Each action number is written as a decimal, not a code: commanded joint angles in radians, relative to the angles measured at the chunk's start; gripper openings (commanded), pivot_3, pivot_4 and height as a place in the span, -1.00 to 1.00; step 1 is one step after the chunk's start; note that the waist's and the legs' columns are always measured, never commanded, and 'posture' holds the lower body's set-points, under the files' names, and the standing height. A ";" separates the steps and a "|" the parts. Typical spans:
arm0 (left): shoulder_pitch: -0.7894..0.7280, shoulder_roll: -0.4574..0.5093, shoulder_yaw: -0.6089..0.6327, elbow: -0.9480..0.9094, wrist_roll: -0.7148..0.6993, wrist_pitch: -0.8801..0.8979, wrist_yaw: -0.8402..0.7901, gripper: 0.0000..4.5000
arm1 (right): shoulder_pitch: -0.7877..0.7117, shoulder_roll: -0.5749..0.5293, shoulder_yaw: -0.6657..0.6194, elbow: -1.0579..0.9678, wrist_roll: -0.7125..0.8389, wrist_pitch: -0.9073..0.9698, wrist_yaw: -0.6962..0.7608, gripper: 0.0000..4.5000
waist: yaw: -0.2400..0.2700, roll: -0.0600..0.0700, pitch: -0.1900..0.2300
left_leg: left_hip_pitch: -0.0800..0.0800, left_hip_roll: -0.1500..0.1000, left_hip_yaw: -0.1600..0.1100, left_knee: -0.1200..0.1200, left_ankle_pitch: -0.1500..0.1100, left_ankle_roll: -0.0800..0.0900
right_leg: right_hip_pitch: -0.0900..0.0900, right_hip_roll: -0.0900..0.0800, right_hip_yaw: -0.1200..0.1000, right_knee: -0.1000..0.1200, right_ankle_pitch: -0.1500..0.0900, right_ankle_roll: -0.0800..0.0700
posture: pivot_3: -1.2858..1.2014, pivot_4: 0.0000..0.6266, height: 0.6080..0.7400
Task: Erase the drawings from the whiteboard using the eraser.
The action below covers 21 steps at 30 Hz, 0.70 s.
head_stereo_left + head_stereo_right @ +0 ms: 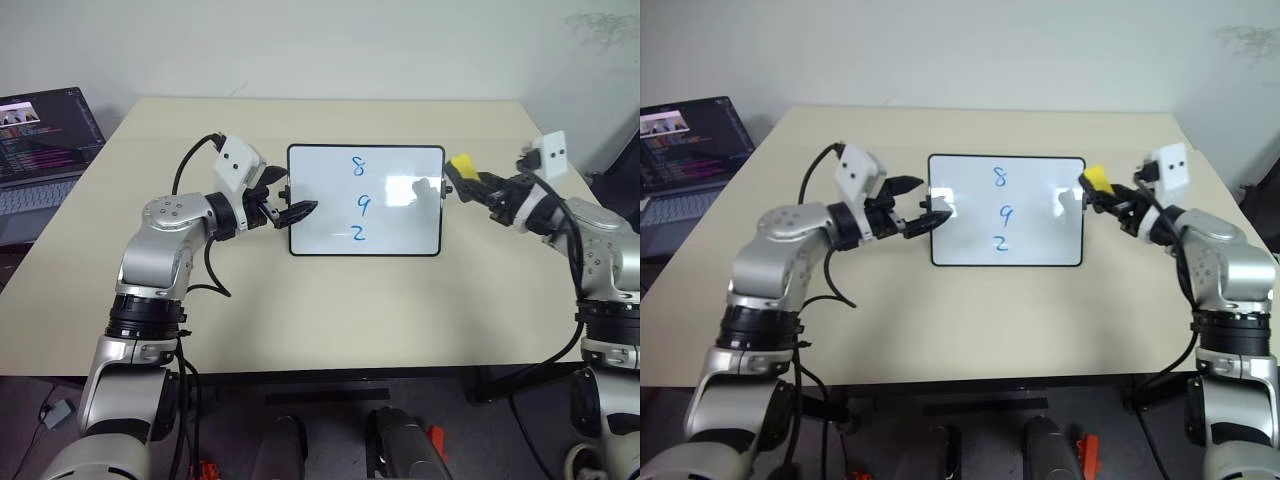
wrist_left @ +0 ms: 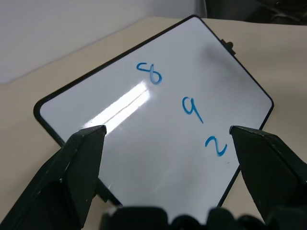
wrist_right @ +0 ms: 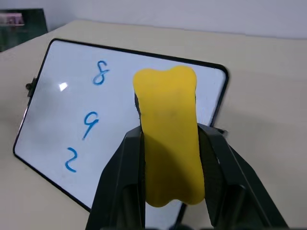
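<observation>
The whiteboard (image 1: pixel 400 215) stands propped up at the middle of the table, black-framed and glossy. The drawings are blue numerals in a column: an 8 (image 1: pixel 358 165), a 9 (image 1: pixel 364 205) and a 2 (image 1: pixel 358 233). My left gripper (image 1: pixel 298 194) is open, and its fingers straddle the board's left edge; I cannot tell whether they touch it. My right gripper (image 1: pixel 468 183) hovers just off the board's upper right corner. It is shut on the yellow eraser (image 3: pixel 168 139), which juts out past the fingertips toward the board.
An open laptop (image 1: pixel 40 140) stands at the far left, off the table's corner. The beige table (image 1: pixel 330 310) has bare surface in front of the board and behind it.
</observation>
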 commanded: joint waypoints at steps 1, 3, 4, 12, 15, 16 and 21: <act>0.015 0.025 0.028 -0.073 -0.001 0.017 0.024 1.00 | -0.068 0.016 0.050 -0.022 -0.052 -0.089 0.001 -0.49 | -0.001 0.000 0.000 | 0.000 0.000 0.000 0.000 0.000 0.000 | 0.000 0.000 0.000 0.000 0.000 0.000 | 0.03 -0.52 1.00; 0.030 0.034 0.029 -0.089 0.004 0.025 0.034 1.00 | -0.094 0.033 0.085 -0.006 -0.082 -0.125 0.005 -0.49 | -0.003 0.000 0.000 | 0.000 0.000 0.000 0.000 0.000 0.000 | -0.001 0.000 0.001 0.000 0.000 0.000 | 0.03 -0.52 1.00; 0.033 0.036 0.028 -0.092 0.006 0.027 0.037 1.00 | -0.101 0.035 0.100 0.003 -0.099 -0.147 0.010 -0.49 | -0.003 0.000 0.000 | 0.000 0.000 0.000 0.000 0.000 0.000 | -0.001 0.000 0.000 0.000 0.000 0.000 | 0.03 -0.52 1.00; 0.049 0.037 0.033 -0.112 0.017 0.051 0.091 1.00 | -0.179 0.043 0.323 0.124 -0.385 -0.456 0.014 -0.50 | 0.000 0.000 0.000 | 0.000 0.000 0.000 0.000 0.000 0.000 | -0.001 0.000 0.000 0.000 0.000 0.000 | 0.03 -0.52 1.00; 0.050 0.033 0.034 -0.109 0.025 0.046 0.113 1.00 | -0.200 0.075 0.338 0.163 -0.407 -0.492 0.020 -0.50 | -0.001 0.000 0.000 | 0.000 0.000 0.000 0.000 0.000 0.000 | -0.001 0.000 0.000 0.000 0.000 0.000 | 0.03 -0.52 1.00; 0.048 0.030 0.034 -0.106 0.028 0.044 0.123 1.00 | -0.209 0.088 0.341 0.180 -0.412 -0.502 0.021 -0.50 | -0.001 0.000 0.000 | 0.000 0.000 0.000 -0.001 0.000 0.000 | -0.001 0.000 0.000 0.000 0.000 0.000 | 0.03 -0.52 1.00; 0.034 0.016 0.030 -0.084 0.042 0.037 0.158 1.00 | -0.251 0.145 0.353 0.280 -0.445 -0.567 0.025 -0.50 | -0.001 0.000 0.000 | 0.000 0.000 0.000 0.000 0.000 0.000 | -0.001 0.000 0.000 0.001 0.000 0.000 | 0.03 -0.52 1.00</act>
